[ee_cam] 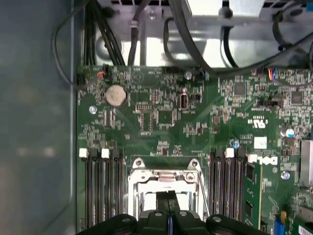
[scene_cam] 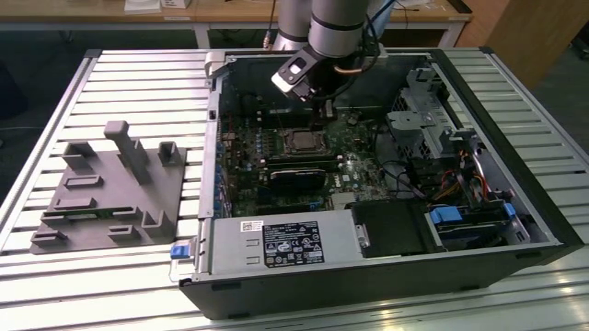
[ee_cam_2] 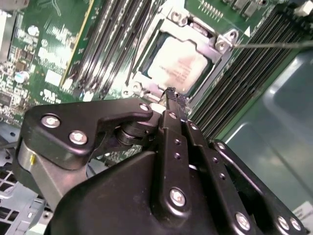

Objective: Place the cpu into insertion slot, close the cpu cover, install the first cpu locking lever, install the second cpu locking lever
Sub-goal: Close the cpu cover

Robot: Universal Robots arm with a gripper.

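Note:
The cpu (ee_cam_2: 178,66), a pale silver square, lies in the insertion slot (ee_cam_2: 145,66) on the green board. The silvery cpu cover (ee_cam_2: 211,43) lies flat around it, with the chip showing through its window. A thin silver locking lever (ee_cam_2: 274,44) sticks out from one corner of the socket and another runs along the socket's side (ee_cam: 203,193). My gripper (ee_cam_2: 171,94) is shut with nothing between its black fingers, its tip just above the socket's edge (ee_cam: 168,196). In the exterior view the gripper (scene_cam: 329,114) hangs inside the open case, a little behind the cpu (scene_cam: 300,142).
Long black memory slots (ee_cam_2: 112,44) flank the socket on both sides. Cables (ee_cam: 195,29) hang across the case wall beyond the board. A drive cage (scene_cam: 432,124) and a power supply (scene_cam: 285,241) bound the board. A grey fixture block (scene_cam: 110,186) sits on the table at the exterior view's left.

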